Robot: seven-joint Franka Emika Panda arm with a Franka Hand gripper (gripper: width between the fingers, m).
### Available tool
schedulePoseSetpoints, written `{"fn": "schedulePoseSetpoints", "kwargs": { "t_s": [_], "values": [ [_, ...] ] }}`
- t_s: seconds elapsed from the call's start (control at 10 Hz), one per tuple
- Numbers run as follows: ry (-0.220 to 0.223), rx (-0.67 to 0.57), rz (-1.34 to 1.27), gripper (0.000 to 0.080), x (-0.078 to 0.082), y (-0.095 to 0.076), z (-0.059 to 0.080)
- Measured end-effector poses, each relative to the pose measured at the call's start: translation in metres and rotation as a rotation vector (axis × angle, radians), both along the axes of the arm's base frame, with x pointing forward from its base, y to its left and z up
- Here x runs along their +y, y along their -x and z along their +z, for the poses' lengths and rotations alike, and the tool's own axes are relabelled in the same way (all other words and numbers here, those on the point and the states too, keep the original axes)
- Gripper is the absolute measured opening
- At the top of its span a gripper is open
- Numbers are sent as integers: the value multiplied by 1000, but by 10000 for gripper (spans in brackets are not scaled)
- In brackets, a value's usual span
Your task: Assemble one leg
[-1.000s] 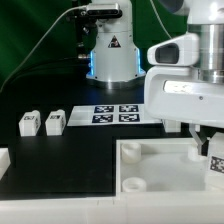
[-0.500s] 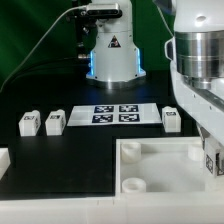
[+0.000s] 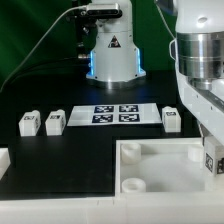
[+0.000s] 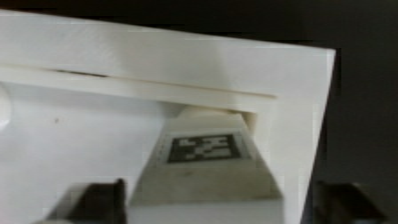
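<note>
One leg (image 3: 213, 160), a small white block with a square tag, stands at the right corner of the large white tray-like part (image 3: 150, 168). In the wrist view this leg (image 4: 206, 150) shows its tag, with the white part's wall behind it. My gripper (image 3: 212, 166) straddles it. In the wrist view my gripper (image 4: 214, 208) has a dark finger on each side, and a narrow gap shows between each finger and the leg, so the jaws look open. Three more legs lie on the black table: two at the exterior view's left (image 3: 29, 122) (image 3: 55, 121) and one at its right (image 3: 171, 120).
The marker board (image 3: 115, 114) lies flat between the loose legs. The arm's base (image 3: 111, 55) stands behind it. A white block (image 3: 4, 160) sits at the left edge. The arm's body (image 3: 200, 60) fills the exterior view's right side.
The wrist has turned above the leg, uncovering the loose leg at the right. The leg in the corner has turned with the wrist. Almost nothing has moved in the last half second.
</note>
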State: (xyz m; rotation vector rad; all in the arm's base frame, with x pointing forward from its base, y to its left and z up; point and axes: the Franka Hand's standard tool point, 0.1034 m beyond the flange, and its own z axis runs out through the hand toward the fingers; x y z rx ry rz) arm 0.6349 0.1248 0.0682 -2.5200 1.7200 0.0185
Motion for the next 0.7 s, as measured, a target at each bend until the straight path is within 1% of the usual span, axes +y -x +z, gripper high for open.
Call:
{"fn": "schedulePoseSetpoints", "kwargs": {
  "t_s": [0.1,0.2,0.4,0.5,0.7],
  "values": [
    [7,-32,163,623,1,-1,1],
    [13,-37,256,644,-2,-1,-1],
    [24,-52,452,649,-2,-1,-1],
    [36,-67,620,649,-3,-1,-1],
    [86,-103,948,649,-6,-2,-3]
  ]
}}
